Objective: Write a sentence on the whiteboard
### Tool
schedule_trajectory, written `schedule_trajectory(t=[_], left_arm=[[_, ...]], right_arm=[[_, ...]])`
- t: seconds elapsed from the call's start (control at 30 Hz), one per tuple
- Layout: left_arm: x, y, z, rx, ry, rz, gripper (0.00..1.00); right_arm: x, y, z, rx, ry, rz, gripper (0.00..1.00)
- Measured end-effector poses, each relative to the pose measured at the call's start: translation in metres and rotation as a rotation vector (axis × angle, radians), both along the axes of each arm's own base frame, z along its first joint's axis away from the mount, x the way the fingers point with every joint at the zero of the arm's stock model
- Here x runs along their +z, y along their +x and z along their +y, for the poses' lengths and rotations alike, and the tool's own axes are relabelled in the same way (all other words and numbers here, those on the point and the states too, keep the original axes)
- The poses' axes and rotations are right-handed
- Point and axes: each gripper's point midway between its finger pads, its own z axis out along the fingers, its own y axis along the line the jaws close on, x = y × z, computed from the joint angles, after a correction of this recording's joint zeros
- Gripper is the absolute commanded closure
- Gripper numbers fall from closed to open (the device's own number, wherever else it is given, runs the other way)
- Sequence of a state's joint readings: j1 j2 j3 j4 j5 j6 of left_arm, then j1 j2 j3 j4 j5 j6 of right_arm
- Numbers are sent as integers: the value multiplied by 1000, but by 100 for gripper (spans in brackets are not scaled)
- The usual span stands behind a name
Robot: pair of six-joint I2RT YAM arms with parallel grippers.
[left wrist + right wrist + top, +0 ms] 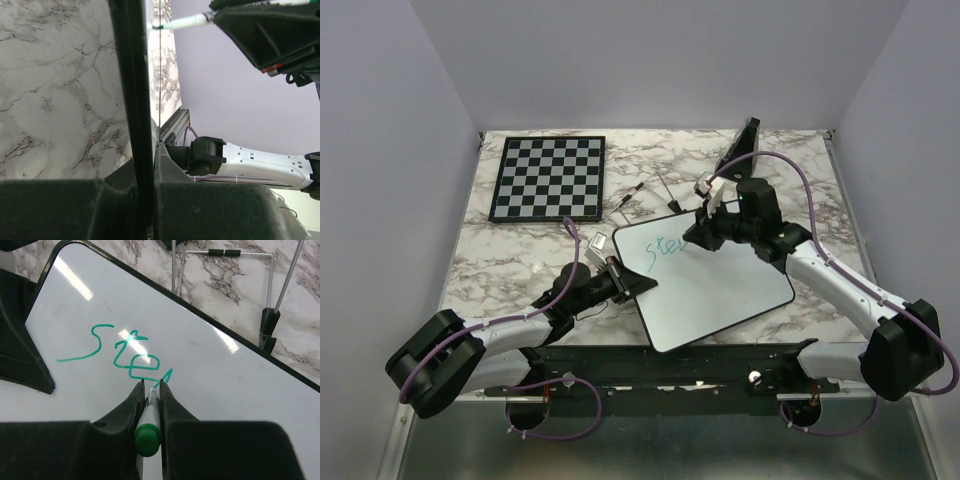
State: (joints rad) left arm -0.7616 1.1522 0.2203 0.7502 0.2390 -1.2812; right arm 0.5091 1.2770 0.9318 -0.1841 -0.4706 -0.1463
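At the far left of the marble table [520, 262] lies a black-and-white chessboard [548, 178], square to the table edges and close beside a wire frame. Nearer, the left arm reaches in from the near-left corner, and the left gripper [625, 282] is clenched on the left edge of the whiteboard [720, 295]. In the left wrist view the board's black rim [131, 75] runs straight up between the two fingers [175, 210], with marble on one side of it. The whiteboard itself lies in the middle of the table toward the near edge, turned at an angle so that its left edge faces the left gripper. On its far-left part stands the sentence [125, 352], of which only a teal-green "Ste" and one short slanting stroke are written (the letters climb slightly across the glossy surface). The right gripper [151, 390] is closed around a marker [148, 422] with a green end and a pale barrel, its tip touching the board at that last stroke. In the top view the right gripper [705, 228] sits over the board's far edge. Just beyond that edge the thin wire frame [227, 252] with black sleeves rests on the marble. Farther right a dark slanted object [748, 135] stands near the far edge; what it is cannot be told.
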Motion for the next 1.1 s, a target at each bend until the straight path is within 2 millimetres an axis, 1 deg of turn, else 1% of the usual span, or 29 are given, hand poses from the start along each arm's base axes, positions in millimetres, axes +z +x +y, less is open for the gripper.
schedule_trajectory(t=[0.23, 0.33, 0.43, 0.57, 0.8, 0.93, 1.1], left_arm=[[0, 0, 0, 0, 1, 0, 100], [-1, 0, 0, 0, 1, 5, 100], [-2, 0, 0, 1, 2, 7, 100], [-1, 0, 0, 0, 0, 3, 100], [0, 0, 0, -2, 1, -7, 100], [0, 0, 0, -2, 1, -8, 100], [0, 0, -1, -3, 0, -9, 100]], right_arm=[[-8, -24, -4, 61, -7, 36, 99], [-9, -28, -4, 75, -8, 43, 99], [-9, -27, -4, 74, -8, 45, 99], [-6, -21, -2, 65, -7, 41, 100], [8, 13, -6, -8, 2, 17, 99], [5, 25, -10, -45, -3, 17, 99], [2, 29, -12, -60, -6, 22, 99]])
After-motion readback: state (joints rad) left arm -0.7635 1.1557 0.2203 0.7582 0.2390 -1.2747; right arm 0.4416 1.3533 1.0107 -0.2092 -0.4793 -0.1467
